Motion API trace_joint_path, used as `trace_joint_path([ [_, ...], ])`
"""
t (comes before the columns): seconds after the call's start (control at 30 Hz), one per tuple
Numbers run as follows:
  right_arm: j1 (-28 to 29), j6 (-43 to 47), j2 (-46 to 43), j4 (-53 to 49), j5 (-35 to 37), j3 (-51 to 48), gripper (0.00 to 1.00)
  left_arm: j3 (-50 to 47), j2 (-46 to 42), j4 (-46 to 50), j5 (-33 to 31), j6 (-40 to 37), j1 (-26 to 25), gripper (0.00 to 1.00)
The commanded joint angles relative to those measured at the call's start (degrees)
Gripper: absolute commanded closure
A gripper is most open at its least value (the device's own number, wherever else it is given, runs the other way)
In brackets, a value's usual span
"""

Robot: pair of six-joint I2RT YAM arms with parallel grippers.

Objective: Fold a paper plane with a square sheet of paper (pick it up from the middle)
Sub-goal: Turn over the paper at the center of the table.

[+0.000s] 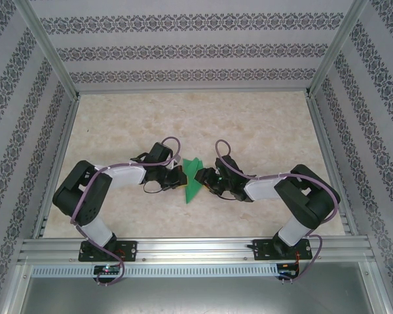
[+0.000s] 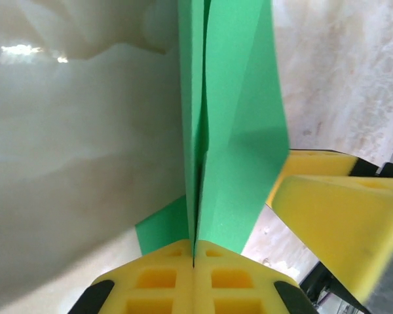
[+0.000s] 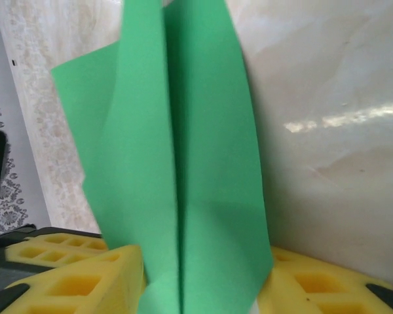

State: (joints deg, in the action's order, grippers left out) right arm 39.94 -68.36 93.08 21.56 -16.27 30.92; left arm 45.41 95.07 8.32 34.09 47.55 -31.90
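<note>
The green paper plane [image 1: 192, 184] is a narrow folded dart with a centre crease, lying between the two grippers at the middle of the table. My left gripper [image 1: 177, 176] comes in from the left. Its yellow fingers [image 2: 164, 278] are pressed together on the plane's folded edge [image 2: 236, 131]. My right gripper [image 1: 207, 178] comes in from the right. Its yellow fingers [image 3: 78, 284] stand wide apart, and the plane [image 3: 183, 163] rises between them, creased down the middle. One finger [image 2: 344, 216] of the right gripper also shows in the left wrist view, beside the paper.
The beige marbled tabletop [image 1: 249, 124] stretches behind and to both sides of the grippers. Patterned walls with aluminium posts [image 1: 49, 52] close it in. A metal rail [image 1: 196, 248] runs along the near edge at the arm bases.
</note>
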Motion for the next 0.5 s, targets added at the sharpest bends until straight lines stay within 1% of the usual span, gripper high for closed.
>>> trace_joint_path([
  [0.0, -0.98, 1.43, -2.96, 2.65, -1.30, -1.75, 0.49, 0.76, -3.99, -3.44, 1.86, 2.33, 0.68, 0.96],
  [0.1, -1.83, 0.97, -5.22, 3.71, -1.61, -2.93, 0.43, 1.21, -6.24, -5.41, 3.39, 4.48, 1.61, 0.96],
  [0.2, -2.74, -0.32, -8.15, 5.88, -1.69, -4.19, 0.32, 1.49, -8.13, -7.07, 4.28, 6.56, 2.32, 0.96],
  [0.3, -3.27, -0.99, -11.30, 6.93, -2.11, -4.50, 0.26, 1.46, -9.51, -10.03, 5.31, 9.15, 2.98, 0.95],
  [0.47, -3.59, -2.21, -16.83, 7.50, -1.11, -5.17, 0.18, 3.02, -10.23, -10.00, 5.51, 10.12, 3.27, 0.95],
])
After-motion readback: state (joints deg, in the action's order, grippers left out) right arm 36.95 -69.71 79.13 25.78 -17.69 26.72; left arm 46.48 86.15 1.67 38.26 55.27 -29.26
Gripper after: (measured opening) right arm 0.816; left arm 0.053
